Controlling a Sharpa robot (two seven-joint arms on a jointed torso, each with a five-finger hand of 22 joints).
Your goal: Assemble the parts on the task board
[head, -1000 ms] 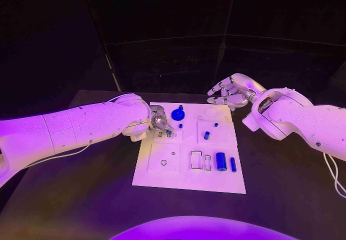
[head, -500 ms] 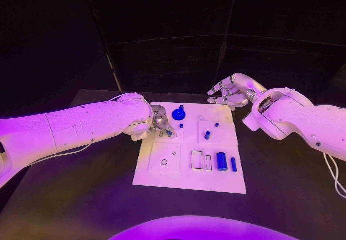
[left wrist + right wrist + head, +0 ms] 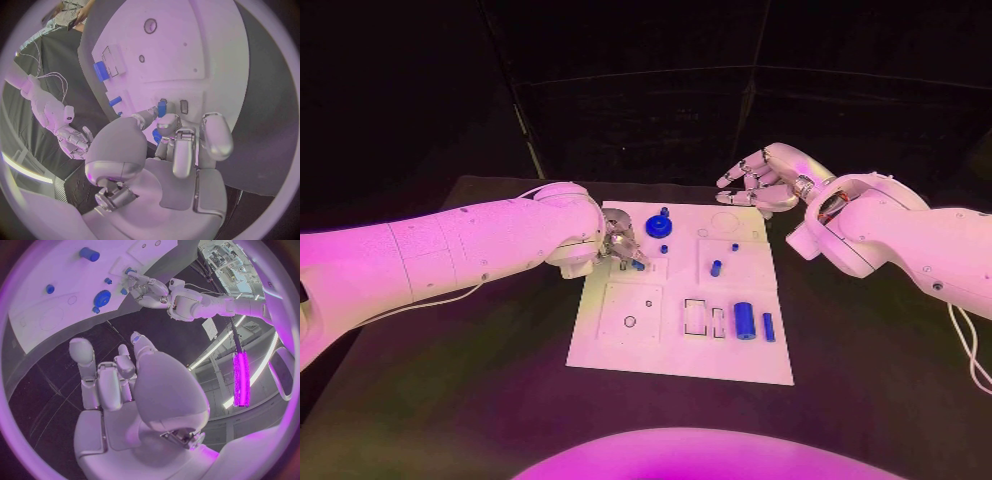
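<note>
While the left hand (image 3: 619, 246) rests over the task board's (image 3: 661, 345) far left area, a small blue part (image 3: 162, 107) is pinched at its fingertips.
Beyond the board's far right corner, the right hand (image 3: 759, 182) is held with fingers loosely curled, nothing gripped; a blue cylinder (image 3: 744, 321) lies near right.

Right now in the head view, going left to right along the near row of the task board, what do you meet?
Small round hole → rectangular recess → narrower slot → thick blue cylinder → thin blue pin, all on the white task board.
</note>
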